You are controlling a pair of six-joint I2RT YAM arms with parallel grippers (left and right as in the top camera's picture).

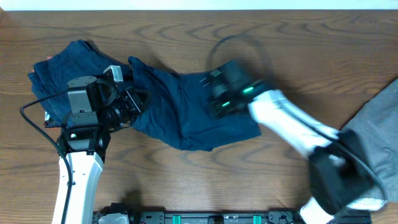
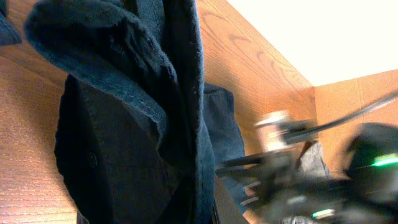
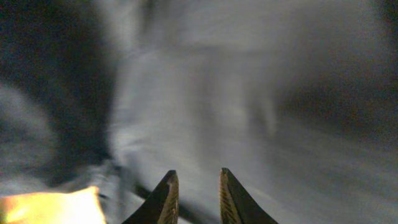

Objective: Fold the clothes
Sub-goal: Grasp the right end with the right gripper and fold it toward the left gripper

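On the surface (image 1: pixel 292 37), from overhead, the navy shorts (image 1: pixel 180 115) lie rumpled, the left pincer (image 1: pixel 137 102) at their left edge and the right pincer (image 1: pixel 214 93) above their right half. The left wrist view shows the shorts bunched and the grip unreadable; a loose hold could drop them mid-fold. The right wrist view shows tips (image 3: pixel 166 193) narrowly parted, holding nothing.

Shorts (image 1: pixel 186 112): dark navy blue, plain, with pale stitching.
Folded stack (image 1: pixel 62 68): the same navy.
Grey garment (image 1: pixel 379 118): plain mid-grey, no pattern.
Desk (image 1: pixel 298 43): warm brown with a flowing wood-grain pattern.
Left arm (image 1: pixel 78 180): white link, black joints.
Right claw (image 3: pixel 197 176): black fingers with tan inner edges.
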